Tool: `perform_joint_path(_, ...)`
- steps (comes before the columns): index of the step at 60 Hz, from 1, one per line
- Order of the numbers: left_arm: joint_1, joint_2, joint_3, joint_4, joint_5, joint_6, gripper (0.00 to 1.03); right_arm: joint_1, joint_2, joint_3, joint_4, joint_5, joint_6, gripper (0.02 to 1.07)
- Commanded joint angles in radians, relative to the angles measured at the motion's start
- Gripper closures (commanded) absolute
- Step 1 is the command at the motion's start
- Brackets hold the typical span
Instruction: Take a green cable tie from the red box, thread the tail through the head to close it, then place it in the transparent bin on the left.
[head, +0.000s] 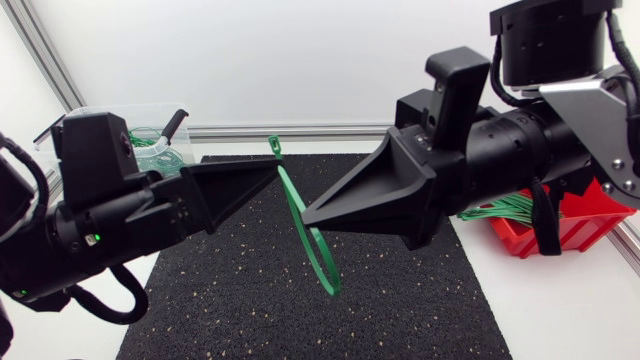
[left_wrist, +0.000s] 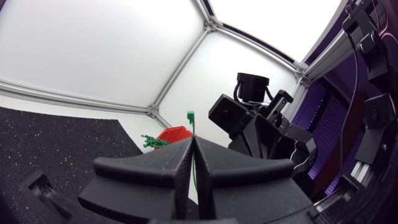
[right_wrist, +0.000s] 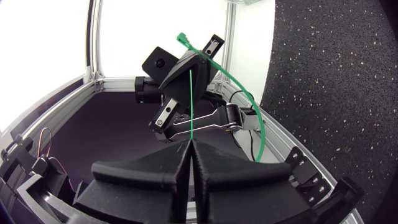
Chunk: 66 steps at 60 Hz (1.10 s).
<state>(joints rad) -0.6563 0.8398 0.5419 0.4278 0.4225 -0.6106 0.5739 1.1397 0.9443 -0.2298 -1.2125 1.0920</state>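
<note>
Fingers of my left gripper (head: 277, 171) are pressed together on the green cable tie (head: 292, 205) just under its head. From the head view I also see the right gripper (head: 306, 215) pinched shut on the same strap a little lower, so the two sets of tips nearly meet in the air above the black mat (head: 250, 310). The tie's head pokes up past the left tips, and the rest of the strap bows down below the right fingers in a narrow curve, clear of the mat. I cannot tell whether the tail has gone through the head. The red box (head: 585, 228) sits at the right side of the white tabletop (head: 560, 310), partly behind my right arm, with spare green ties (head: 500, 208) sticking out of it. The transparent bin (head: 165, 118) stands at the far left behind my left arm, with some green ties inside. In the left wrist view my own fingers lie flat against each other with the green strap in the seam and its head standing out beyond the tips. The red box and the right arm lie ahead. In the right wrist view the strap rises edge-on from between my closed fingers toward the left gripper opposite, and the remainder arcs away beside it over the mat.
</note>
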Motion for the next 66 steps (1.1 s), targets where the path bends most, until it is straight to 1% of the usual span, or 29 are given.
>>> perform_joint_path(1,-0.006,-0.001,0.015,0.020,0.009,-0.029,0.99,-0.006,0.025,0.034,-0.014,-0.015,-0.009,1.01)
perform_joint_path(18,-0.017,-0.005,0.003,0.025,0.009,-0.021,0.99,-0.005,0.052,0.083,-0.029,-0.015,-0.009,1.01)
perform_joint_path(34,-0.022,-0.013,0.000,0.028,0.009,-0.021,0.99,-0.009,0.069,0.093,-0.026,-0.015,-0.009,1.01)
perform_joint_path(66,-0.039,-0.056,-0.039,0.020,0.009,-0.021,0.99,-0.005,0.022,0.097,-0.040,-0.015,-0.009,1.01)
